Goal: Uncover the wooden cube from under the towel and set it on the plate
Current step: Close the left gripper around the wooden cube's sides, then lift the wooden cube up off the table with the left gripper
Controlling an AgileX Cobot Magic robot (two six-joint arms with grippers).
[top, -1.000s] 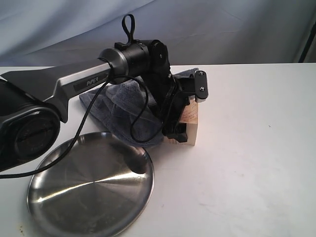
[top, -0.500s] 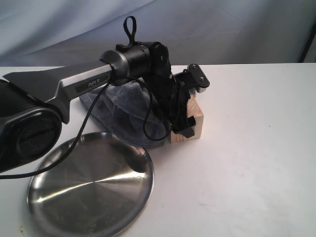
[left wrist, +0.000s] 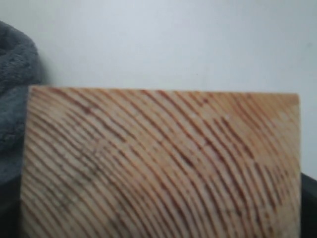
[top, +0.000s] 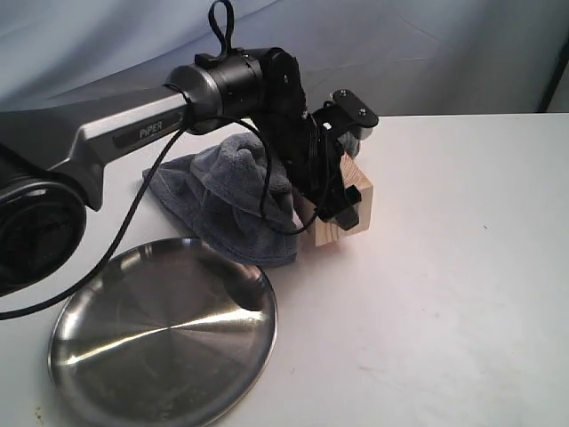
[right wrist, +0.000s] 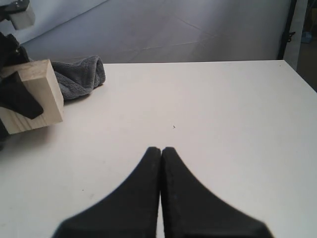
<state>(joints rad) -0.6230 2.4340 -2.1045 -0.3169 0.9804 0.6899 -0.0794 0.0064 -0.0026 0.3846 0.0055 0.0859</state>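
The left pincer (top: pixel 339 208) clamps the tilted pale wooden cube (top: pixel 331 233) beside the grey-blue fleece towel (top: pixel 227 191); the right pincer (right wrist: pixel 161 151) is closed, empty.

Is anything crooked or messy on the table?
The wooden cube is tilted, not flat, pinched in the left gripper. Beside it the towel lies bunched in a rumpled heap. Nothing looks spilled or broken.

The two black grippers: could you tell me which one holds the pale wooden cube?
The left gripper, clamped on the tilted pale wooden cube; the right gripper is shut on nothing.
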